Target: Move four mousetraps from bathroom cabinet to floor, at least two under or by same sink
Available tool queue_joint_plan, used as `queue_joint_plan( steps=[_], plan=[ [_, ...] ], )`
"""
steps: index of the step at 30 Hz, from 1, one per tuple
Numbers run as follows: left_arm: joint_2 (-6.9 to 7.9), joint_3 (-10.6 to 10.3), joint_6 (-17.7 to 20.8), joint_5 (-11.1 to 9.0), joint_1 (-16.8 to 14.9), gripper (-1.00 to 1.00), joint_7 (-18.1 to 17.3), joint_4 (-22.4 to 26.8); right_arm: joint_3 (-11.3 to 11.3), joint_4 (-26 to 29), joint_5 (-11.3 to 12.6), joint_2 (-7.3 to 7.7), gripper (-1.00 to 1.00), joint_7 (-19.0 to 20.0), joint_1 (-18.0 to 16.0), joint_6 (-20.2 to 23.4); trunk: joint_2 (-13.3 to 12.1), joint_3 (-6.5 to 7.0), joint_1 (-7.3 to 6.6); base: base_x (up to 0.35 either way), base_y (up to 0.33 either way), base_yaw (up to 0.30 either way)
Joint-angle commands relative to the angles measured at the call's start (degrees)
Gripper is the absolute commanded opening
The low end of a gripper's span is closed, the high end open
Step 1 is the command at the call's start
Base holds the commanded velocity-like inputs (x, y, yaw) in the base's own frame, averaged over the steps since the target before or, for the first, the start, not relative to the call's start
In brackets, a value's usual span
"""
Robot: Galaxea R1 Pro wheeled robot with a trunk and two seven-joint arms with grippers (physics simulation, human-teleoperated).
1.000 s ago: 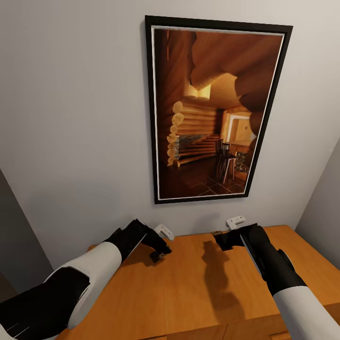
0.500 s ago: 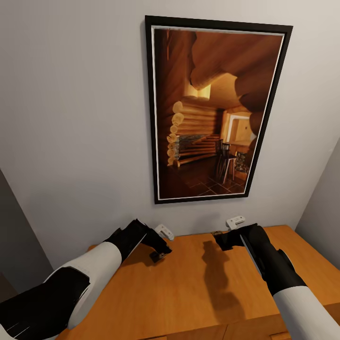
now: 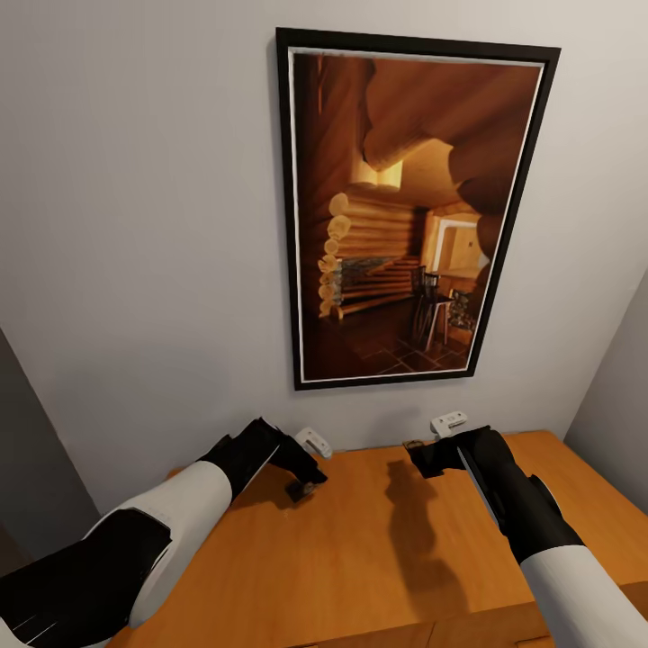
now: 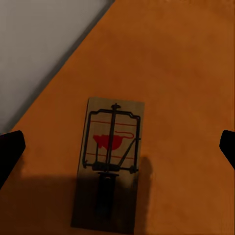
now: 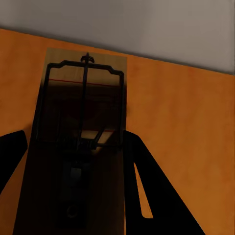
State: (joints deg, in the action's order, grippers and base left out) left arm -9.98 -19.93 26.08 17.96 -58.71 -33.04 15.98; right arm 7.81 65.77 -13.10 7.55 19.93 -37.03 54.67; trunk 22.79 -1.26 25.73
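Facing a pale wall (image 3: 135, 225), I see a big black-framed picture (image 3: 409, 211) of a log interior filling the upper middle of the head view. Below it, across the bottom, runs the orange-brown cabinet (image 3: 387, 558). Both arms reach over its flat top toward the wall. The left end effector (image 3: 301, 481) sits lower left of centre, fingers spread wide, with one mousetrap (image 4: 111, 161) lying flat on the top between them, untouched. The right end effector (image 3: 423, 457) is lower right of centre, also spread, straddling a second mousetrap (image 5: 81, 122) near the wall edge.
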Motion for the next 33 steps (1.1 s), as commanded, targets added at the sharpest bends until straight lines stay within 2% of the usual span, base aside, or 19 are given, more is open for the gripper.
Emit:
queue_joint_plan(
  steps=[1,18,33],
  plan=[
    [-0.01,0.2,0.2,0.6,0.0,1.0,-0.4,0.1,0.1,0.1,-0.6,0.05,-1.0,0.5,-0.1,0.2,0.1,-0.13,0.05,0.154,0.0,0.0],
    [-0.01,0.2,0.3,0.6,0.0,1.0,-0.5,0.1,0.1,0.1,-0.7,0.05,-1.0,0.5,-0.1,0.2,0.1,-0.13,0.05,0.023,0.0,0.0],
    [-0.01,0.2,0.3,0.6,0.0,1.0,-0.5,0.1,0.1,0.1,-0.6,0.07,-1.0,0.5,-0.1,-1.6,0.1,-0.13,0.05,0.0,0.0,0.0]
  ],
)
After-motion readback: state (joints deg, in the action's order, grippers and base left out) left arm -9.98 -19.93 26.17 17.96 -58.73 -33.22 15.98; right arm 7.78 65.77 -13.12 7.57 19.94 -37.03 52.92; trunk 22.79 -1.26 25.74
